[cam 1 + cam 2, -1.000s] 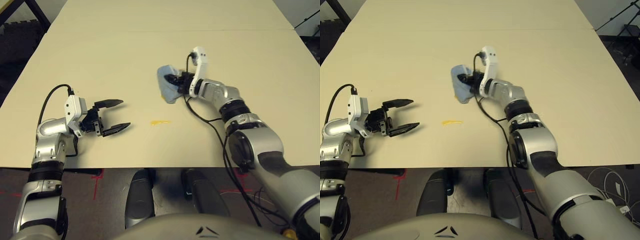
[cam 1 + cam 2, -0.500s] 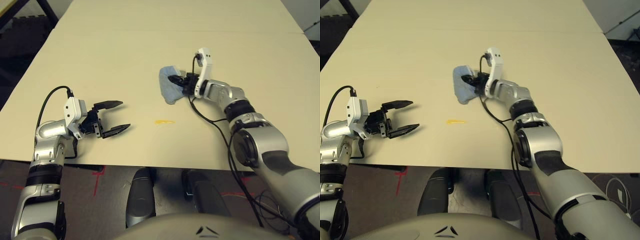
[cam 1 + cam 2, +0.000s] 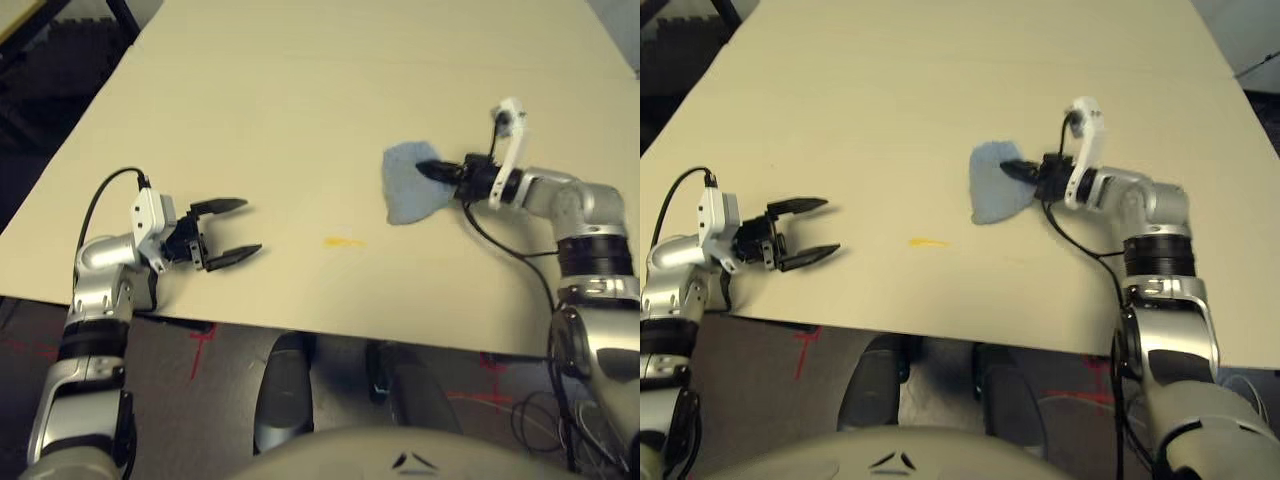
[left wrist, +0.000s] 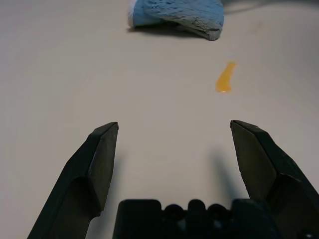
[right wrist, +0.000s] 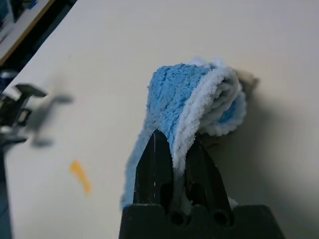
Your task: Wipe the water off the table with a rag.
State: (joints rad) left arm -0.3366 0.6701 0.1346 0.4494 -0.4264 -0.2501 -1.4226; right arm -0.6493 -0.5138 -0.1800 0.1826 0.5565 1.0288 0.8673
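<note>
Right claw (image 5: 174,157) clamped on soft light-blue terry rag (image 3: 410,187) over pale beige tabletop (image 3: 300,100), small amber water streak (image 3: 343,241) apart from rag, left claw (image 3: 232,230) gaping wide, holding nothing.

1. The table (image 3: 300,90) is a broad, pale beige, matte top that runs from the near edge to the far end of the scene.
2. A thin seam line crosses it from left to right toward the far end.
3. One small yellowish-amber streak of water (image 3: 344,241) lies on the table near the near edge, about midway between left and right.
4. The rag (image 3: 410,192), light blue terry with a whitish edge, hangs bunched from the right claw just above the table, farther off and to the right of the streak, apart from it.
</note>
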